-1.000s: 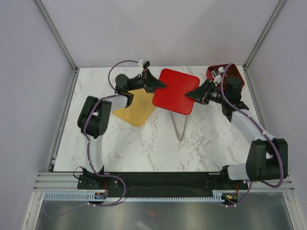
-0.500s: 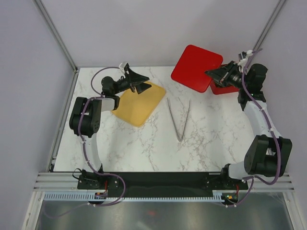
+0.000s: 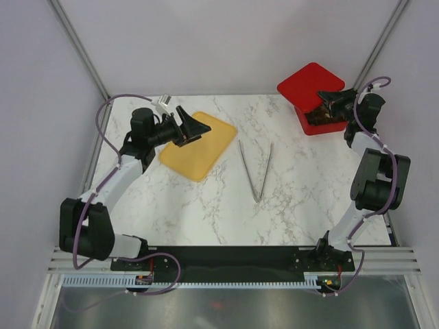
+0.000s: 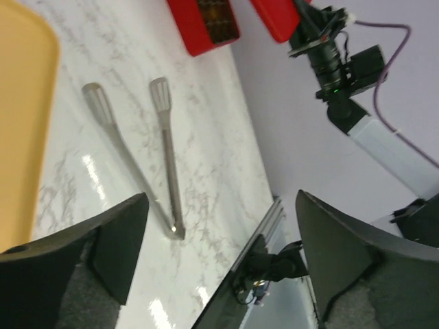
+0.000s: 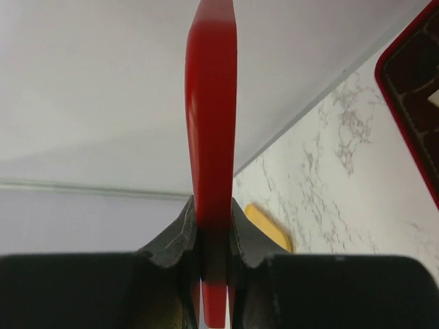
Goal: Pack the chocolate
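Marble tabletop, white with grey veining; plain pale walls on three sides.

Right gripper [image 5: 212,205]: jaws almost closed, pinching the bottom edge of the red lid [image 5: 211,123]. You hold it lifted and edge-on to the wrist camera, above the far side of the red gridded box [image 3: 305,127].

Left gripper [image 4: 221,195]: jaws wide apart, nothing between them. It hovers at the far edge of the yellow-orange tray [image 3: 199,147].

Steel tongs [image 3: 255,168] lie flat on the marble between tray and box, touching neither, joined end toward the arm bases.

Chocolate [image 3: 319,118]: reads only as dark brown filling in the box's cells. You cannot separate single pieces in any view. A pale speck at the frame edge of the right wrist view may be a cream piece; unconfirmed.

Handling, judged:
- Pieces look light, stiff and smooth, and far smaller than your fingers. A bare pinch would likely roll or flick them.
- Take each one low, across its short width, with gentle pressure; surfaces may scuff or crack.
- For the tongs, grip mid-arm so your squeeze closes the tips.
- The lid looks rigid and slick; your narrow edge grip could let it pivot.
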`<move>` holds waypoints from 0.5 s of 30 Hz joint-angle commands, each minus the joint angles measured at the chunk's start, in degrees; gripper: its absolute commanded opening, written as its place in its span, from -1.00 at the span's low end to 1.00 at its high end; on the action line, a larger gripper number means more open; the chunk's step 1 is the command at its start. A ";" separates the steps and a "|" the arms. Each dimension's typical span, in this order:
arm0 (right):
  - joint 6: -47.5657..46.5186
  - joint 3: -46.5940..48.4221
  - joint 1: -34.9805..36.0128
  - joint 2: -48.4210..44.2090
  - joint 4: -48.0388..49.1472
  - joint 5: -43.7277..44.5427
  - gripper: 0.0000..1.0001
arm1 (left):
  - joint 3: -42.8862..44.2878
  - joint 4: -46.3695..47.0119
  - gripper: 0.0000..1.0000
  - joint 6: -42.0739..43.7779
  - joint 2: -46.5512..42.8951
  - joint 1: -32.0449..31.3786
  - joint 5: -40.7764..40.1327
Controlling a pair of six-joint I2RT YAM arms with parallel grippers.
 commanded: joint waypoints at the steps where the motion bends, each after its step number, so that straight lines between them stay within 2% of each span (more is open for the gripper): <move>1: 5.77 0.16 -0.17 1.70 14.00 6.89 -1.00 | -0.15 -21.20 0.99 15.70 -7.26 -1.68 -9.01; 6: 7.18 0.16 -0.87 6.09 17.62 11.30 -1.00 | -0.50 -33.67 0.99 25.02 -17.01 -2.21 -11.92; 11: 9.64 0.60 -1.22 9.25 17.72 14.72 -1.00 | -5.59 -35.45 0.99 29.25 -23.52 -2.12 -10.69; 15: 9.29 0.78 -1.22 10.58 16.40 16.93 -1.00 | -6.22 -35.72 0.99 29.95 -26.25 -2.21 -11.04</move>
